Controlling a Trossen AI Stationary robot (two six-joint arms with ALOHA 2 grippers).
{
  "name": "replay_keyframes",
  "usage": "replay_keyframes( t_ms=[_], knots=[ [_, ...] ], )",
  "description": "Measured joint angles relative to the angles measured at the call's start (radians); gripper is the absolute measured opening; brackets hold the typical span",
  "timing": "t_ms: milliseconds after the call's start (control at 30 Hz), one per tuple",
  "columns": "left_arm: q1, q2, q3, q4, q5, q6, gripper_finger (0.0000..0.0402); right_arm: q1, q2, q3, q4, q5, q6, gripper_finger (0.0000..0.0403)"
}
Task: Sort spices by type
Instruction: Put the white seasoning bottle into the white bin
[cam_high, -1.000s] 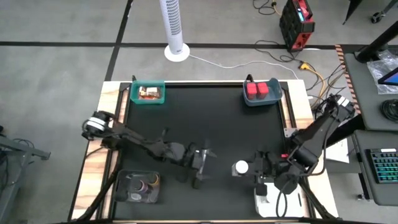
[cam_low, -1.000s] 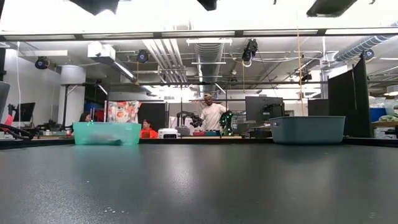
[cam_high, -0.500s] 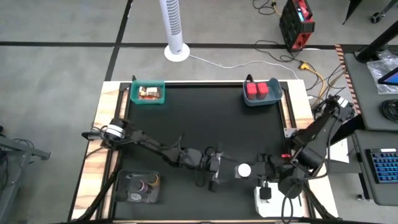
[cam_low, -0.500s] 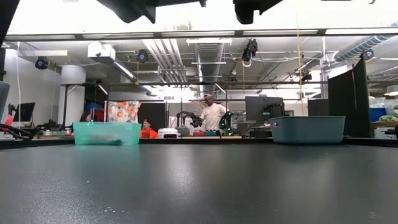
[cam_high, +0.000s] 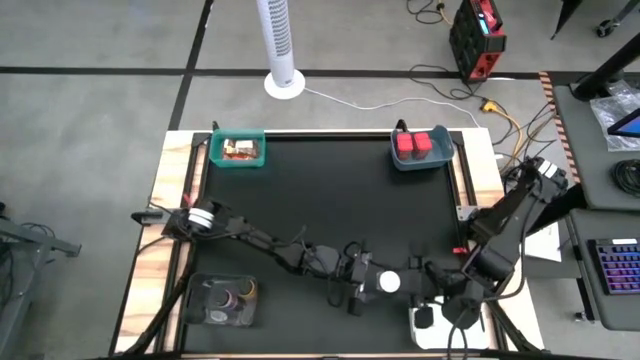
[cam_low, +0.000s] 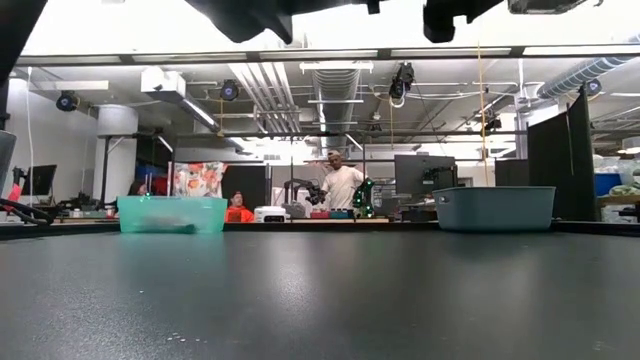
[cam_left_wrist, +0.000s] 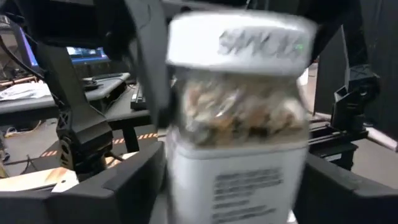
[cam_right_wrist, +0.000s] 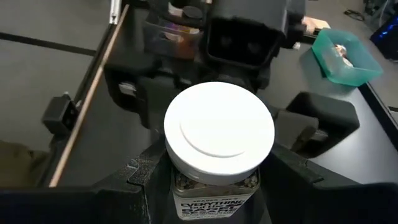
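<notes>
A clear spice bottle (cam_right_wrist: 219, 135) with a white cap (cam_high: 390, 283) hangs over the near middle of the black table, with my right gripper (cam_high: 410, 285) shut on it. My left gripper (cam_high: 372, 285) reaches in level from the table's left and is open. Its fingers (cam_right_wrist: 314, 118) stand on either side of the bottle (cam_left_wrist: 236, 143) with gaps showing. Two red boxes (cam_high: 418, 144) lie in the blue-grey bin, flat packets (cam_high: 240, 150) in the teal bin, and small jars (cam_high: 228, 297) in the clear tray. My right gripper pinches the bottle's body just under the white cap (cam_right_wrist: 214, 186) between its two fingers. They come from the table's right side, slanting down. The bottle stands upright, cap up, lifted clear of the table.
The teal bin (cam_high: 214, 160) stands at the far left and the blue-grey bin (cam_high: 396, 160) at the far right. The clear tray (cam_high: 200, 315) sits at the near left and a white tray (cam_high: 420, 330) at the near right, under my right arm. People stand in the room beyond the table.
My left gripper has gone toward the table's right edge and slightly down, up to the bottle, and its fingers now stand on either side of it. My right gripper has kept hold of the bottle in about the same place.
</notes>
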Motion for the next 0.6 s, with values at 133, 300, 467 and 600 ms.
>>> replay_keyframes(
  t_ms=[133, 300, 467, 600],
  knots=[
    [-0.004, 0.035, 0.040, -0.011, -0.015, 0.016, 0.0206, 0.021, -0.004, 0.019, -0.036, -0.006, 0.040, 0.0191],
    [-0.014, 0.072, 0.095, -0.007, -0.084, -0.004, 0.0198, 0.031, -0.018, 0.059, -0.138, -0.052, 0.133, 0.0198],
    [-0.025, 0.098, 0.146, -0.112, -0.142, 0.003, 0.0185, 0.034, -0.005, 0.123, -0.309, -0.102, 0.265, 0.0233],
    [-0.040, 0.105, 0.184, -0.231, -0.237, 0.031, 0.0185, 0.030, 0.019, 0.185, -0.415, -0.143, 0.310, 0.0266]
  ],
)
